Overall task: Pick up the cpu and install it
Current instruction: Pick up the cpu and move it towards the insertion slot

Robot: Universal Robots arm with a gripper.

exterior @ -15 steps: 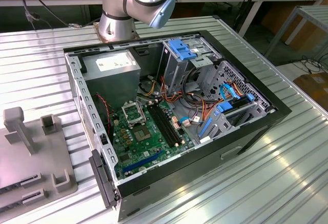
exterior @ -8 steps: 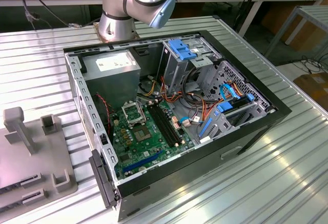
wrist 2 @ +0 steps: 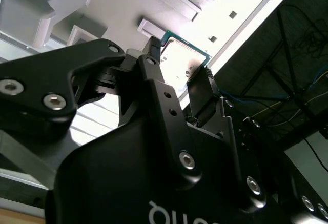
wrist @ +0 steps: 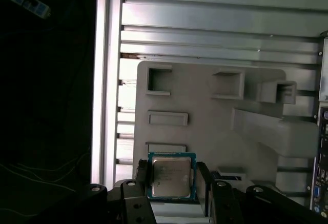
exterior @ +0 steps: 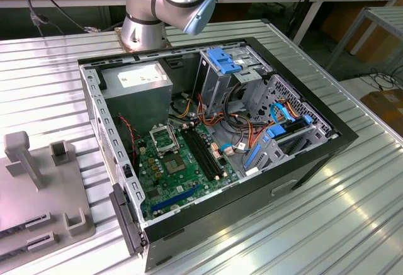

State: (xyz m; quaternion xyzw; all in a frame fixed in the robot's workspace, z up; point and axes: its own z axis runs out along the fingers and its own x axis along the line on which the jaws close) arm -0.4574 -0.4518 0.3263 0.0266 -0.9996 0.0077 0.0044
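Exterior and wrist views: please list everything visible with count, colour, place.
Open metal computer case: one, black, exterior view's centre.
Ribbed metal table: one, silver, under the case.
Flat motherboard: one, green, inside the case.
Square metal-framed socket: one, silver, on the motherboard.
Moulded plastic plate: one, light grey, exterior view's left.
Thin square cpu: one, silvery-grey, green rim, held over the plate.
Jointed robot arm: one, grey, behind the case.
Two-fingered gripper: one, black, shut on the cpu.

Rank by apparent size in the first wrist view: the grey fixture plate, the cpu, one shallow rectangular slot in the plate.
1. grey fixture plate
2. cpu, nearer the camera, so its true rank against the slot is unsure
3. shallow rectangular slot
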